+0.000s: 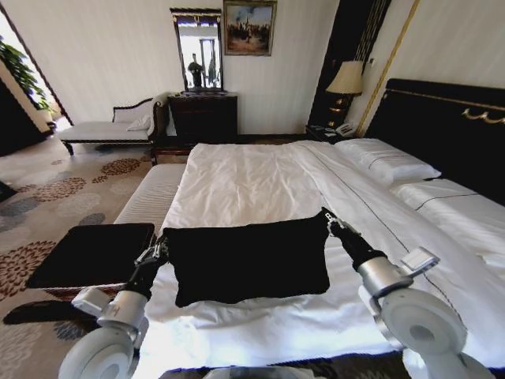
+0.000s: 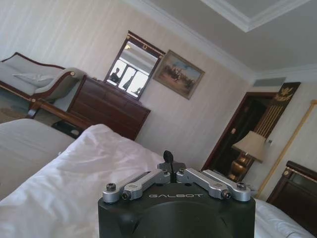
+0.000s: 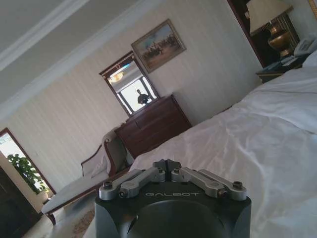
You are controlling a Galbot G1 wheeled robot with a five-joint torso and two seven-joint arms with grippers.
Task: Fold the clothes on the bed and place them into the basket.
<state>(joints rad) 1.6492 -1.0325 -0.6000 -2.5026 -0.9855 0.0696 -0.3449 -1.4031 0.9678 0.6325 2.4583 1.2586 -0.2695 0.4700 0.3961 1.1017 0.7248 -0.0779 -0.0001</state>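
1. Head view: one black short-sleeved T-shirt [image 1: 248,259] hangs between the two end effectors in a wide, soft rectangle above the foot of the one large bed with smooth white sheets [image 1: 260,185], its long axis running across the bed. Two white pillows rest against the tall black headboard with gold trim [image 1: 442,126]. The left end effector [image 1: 155,253] pinches the shirt's left edge, and the right end effector [image 1: 335,223] pinches its upper right corner; both sets of fingers look closed on the cloth. One rectangular brown woven wicker basket with a black fabric top [image 1: 93,254] stands on the patterned carpet just beside the bed, left of the shirt.

2. Left wrist view: the left end effector [image 2: 169,166] has its silver linkage drawn together, a small tab of black fabric standing up between the fingertips above rumpled white sheet.

3. Right wrist view: the right end effector [image 3: 167,166] shows its linkage closed tight over the white sheet.
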